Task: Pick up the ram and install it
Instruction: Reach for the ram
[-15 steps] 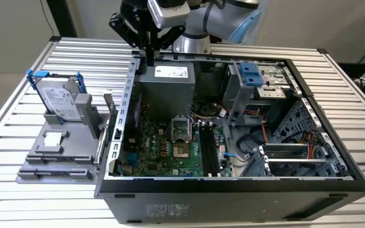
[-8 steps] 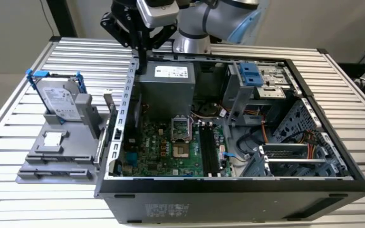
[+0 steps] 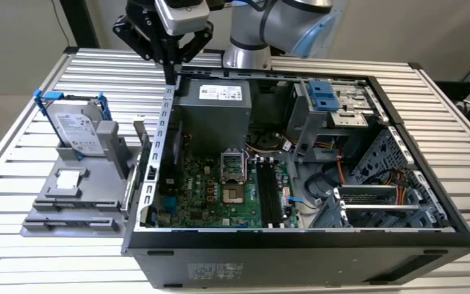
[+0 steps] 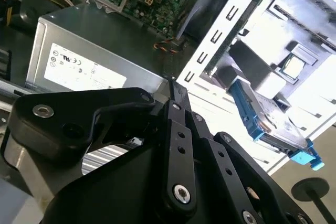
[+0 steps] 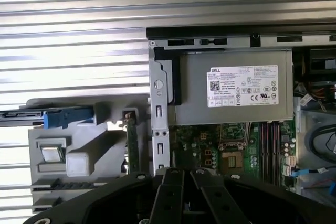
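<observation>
The jaws are pressed together with nothing between them. The gripper hangs just over the rear corner of the computer case's side wall. Open slatted table lies at its 9 o'clock and the power supply at 5.

In the first wrist view the ram stands on edge in the gray fixture, just beside that wall and near the hard drive. The exterior view adds the black memory slots, deep inside at 5 o'clock.

You have the case mid-frame on the counter in the exterior view, the hard drive left of it.
</observation>
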You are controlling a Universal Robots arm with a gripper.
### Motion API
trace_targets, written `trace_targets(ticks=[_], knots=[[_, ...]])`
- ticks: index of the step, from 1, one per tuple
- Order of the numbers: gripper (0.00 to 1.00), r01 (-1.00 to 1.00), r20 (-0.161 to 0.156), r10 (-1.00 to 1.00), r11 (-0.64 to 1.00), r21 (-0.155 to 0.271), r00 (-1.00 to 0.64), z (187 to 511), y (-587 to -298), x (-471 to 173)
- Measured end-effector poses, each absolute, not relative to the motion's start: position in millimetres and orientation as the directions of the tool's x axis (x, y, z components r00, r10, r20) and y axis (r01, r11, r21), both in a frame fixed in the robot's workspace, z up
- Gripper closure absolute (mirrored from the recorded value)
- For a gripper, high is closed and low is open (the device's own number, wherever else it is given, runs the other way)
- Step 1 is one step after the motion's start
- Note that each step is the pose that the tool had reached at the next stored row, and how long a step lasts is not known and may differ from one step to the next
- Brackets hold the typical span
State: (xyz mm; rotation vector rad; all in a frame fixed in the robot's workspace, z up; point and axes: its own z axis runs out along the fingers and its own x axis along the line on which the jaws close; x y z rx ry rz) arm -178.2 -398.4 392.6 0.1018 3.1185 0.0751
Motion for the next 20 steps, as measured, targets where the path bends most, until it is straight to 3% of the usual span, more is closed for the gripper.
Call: trace_targets(ticks=[20], knots=[[1.00, 0.065, -0.019, 0.066, 0.997, 0.049, -0.998, 393, -398, -223]])
